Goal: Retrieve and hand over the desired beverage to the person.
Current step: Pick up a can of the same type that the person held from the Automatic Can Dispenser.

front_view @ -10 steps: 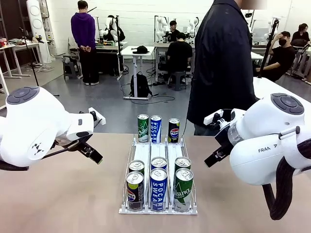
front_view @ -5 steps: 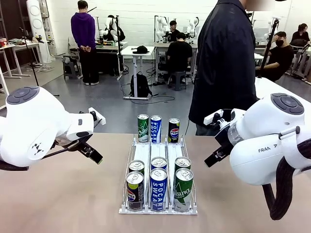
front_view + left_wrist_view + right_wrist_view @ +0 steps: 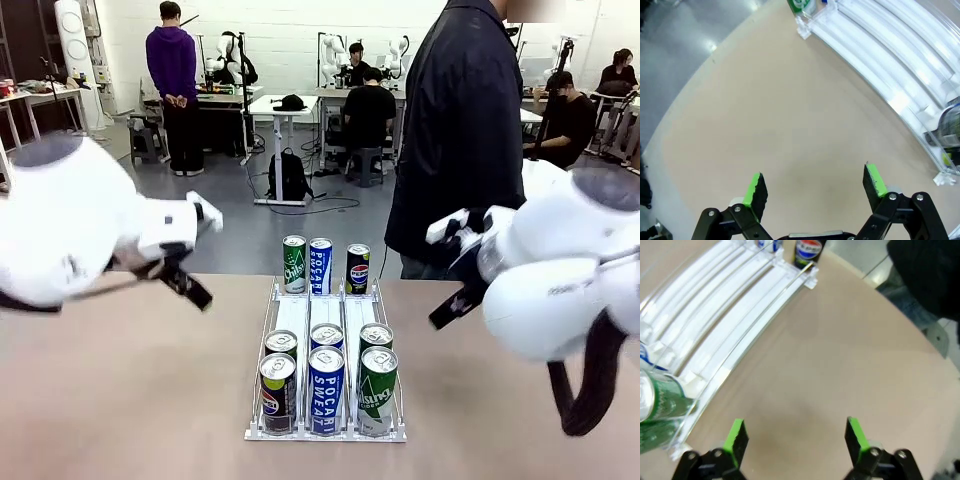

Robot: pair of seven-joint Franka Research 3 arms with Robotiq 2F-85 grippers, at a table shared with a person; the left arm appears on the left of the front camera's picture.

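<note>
A white rack (image 3: 300, 315) in the middle of the table holds drink cans. At its far end stand a green can (image 3: 293, 264), a blue Pocari Sweat can (image 3: 320, 266) and a black Pepsi can (image 3: 357, 268). At its near end stand a Pepsi can (image 3: 278, 392), a Pocari can (image 3: 326, 390) and a green can (image 3: 378, 390), with three more behind them. The person (image 3: 460, 130) in a dark jacket stands behind the table, just right of centre. My left gripper (image 3: 815, 187) hangs open over bare table left of the rack. My right gripper (image 3: 796, 435) hangs open over bare table right of it.
My left arm (image 3: 70, 235) and right arm (image 3: 560, 280) flank the rack. The left wrist view catches the rack (image 3: 880, 45) and a green can (image 3: 801, 5). In the right wrist view are the Pepsi can (image 3: 807, 251) and the person's dark clothes (image 3: 925, 275).
Both arms have shifted slightly upward and are blurred by motion. The cans have not moved. The person has stayed behind the table, just right of centre.
</note>
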